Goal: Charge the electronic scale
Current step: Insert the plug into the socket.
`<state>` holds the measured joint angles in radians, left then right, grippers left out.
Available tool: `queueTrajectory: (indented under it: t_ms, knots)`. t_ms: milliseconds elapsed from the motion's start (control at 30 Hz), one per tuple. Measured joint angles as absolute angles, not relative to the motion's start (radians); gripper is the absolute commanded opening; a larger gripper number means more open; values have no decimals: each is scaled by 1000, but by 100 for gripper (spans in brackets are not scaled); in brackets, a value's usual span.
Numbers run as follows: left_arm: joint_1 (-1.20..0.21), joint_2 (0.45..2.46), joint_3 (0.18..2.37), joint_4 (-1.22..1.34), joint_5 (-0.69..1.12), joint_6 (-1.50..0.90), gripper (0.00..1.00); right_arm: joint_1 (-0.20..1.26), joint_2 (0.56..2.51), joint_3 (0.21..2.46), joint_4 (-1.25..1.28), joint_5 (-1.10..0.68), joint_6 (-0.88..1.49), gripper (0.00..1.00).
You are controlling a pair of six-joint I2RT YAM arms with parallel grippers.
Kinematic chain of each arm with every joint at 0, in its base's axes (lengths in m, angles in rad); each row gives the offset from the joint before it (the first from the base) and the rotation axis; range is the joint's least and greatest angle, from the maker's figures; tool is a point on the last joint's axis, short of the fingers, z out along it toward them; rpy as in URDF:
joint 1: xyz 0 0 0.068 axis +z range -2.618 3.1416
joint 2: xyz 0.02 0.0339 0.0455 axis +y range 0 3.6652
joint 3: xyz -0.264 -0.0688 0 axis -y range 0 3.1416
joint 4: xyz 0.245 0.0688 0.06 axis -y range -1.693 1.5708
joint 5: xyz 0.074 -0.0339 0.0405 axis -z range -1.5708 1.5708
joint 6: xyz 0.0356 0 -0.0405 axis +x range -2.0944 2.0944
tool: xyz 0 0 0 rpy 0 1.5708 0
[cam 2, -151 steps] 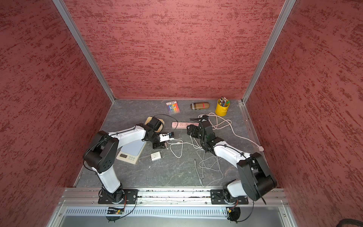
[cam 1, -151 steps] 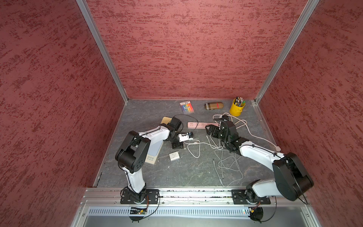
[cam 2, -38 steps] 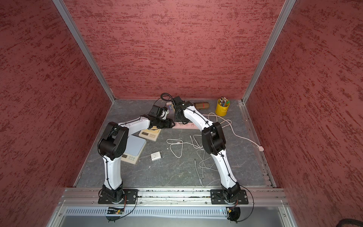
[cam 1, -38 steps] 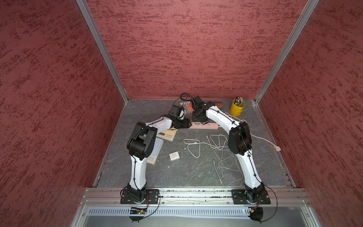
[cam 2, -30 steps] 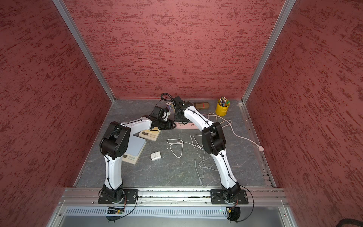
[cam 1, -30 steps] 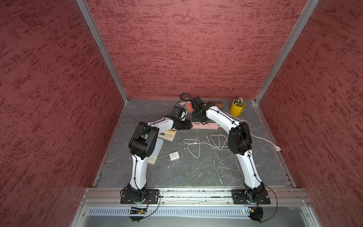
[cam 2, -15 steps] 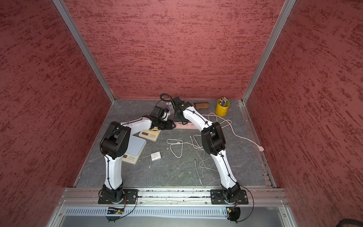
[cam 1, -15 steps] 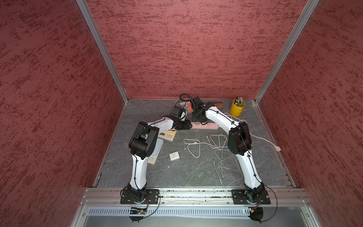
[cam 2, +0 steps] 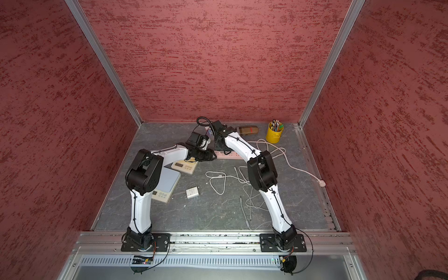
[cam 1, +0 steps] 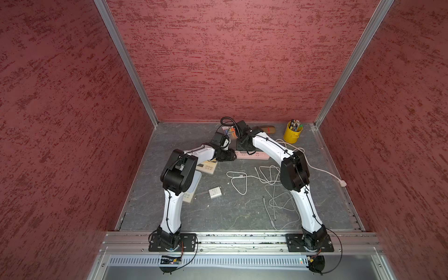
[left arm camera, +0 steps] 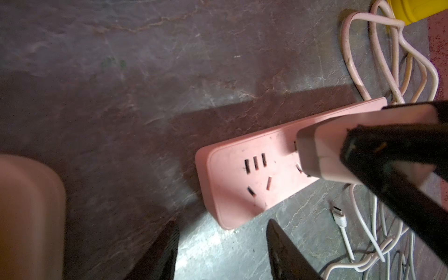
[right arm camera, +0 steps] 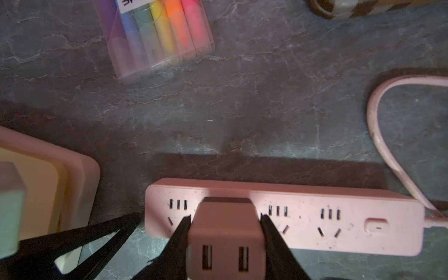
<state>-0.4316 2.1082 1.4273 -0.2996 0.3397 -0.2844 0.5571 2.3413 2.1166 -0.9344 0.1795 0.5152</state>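
Two electronic scales lie at the left: a small beige scale (cam 1: pixel 206 167) (cam 2: pixel 184 166) and a larger pale blue scale (cam 2: pixel 167 183), partly under my left arm. My right gripper (right arm camera: pixel 224 219) (cam 1: pixel 243 148) is shut on a pinkish-white charger adapter (right arm camera: pixel 224 232) (left arm camera: pixel 339 150) with two USB ports. The adapter sits against the second socket of the pink power strip (right arm camera: pixel 339 218) (cam 1: pixel 253 155); its prongs are hidden. My left gripper (left arm camera: pixel 221 221) (cam 1: pixel 233 155) is open and empty, its fingertips (left arm camera: pixel 278 240) just off the strip's free end.
A second white adapter (cam 1: pixel 214 193) and loose white cables (cam 1: pixel 266 179) lie mid-table. A marker pack (right arm camera: pixel 157 31), a brown case (cam 2: pixel 247 130) and a yellow pen cup (cam 1: pixel 292 132) stand along the back wall. The strip's pink cord (cam 1: pixel 315 167) runs right.
Five seconds ago both arms worked mid-table near the cables. Both grippers now sit at the power strip, the right one holding the adapter on it. In the last second almost nothing has shifted.
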Motion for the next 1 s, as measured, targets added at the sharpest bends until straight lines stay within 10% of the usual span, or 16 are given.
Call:
queueTrajectory:
  t_ms: [1000]
  knots:
    - [-431,2109,1429,-316,353,-294,57,580,2238,1829,-680,205,524,7]
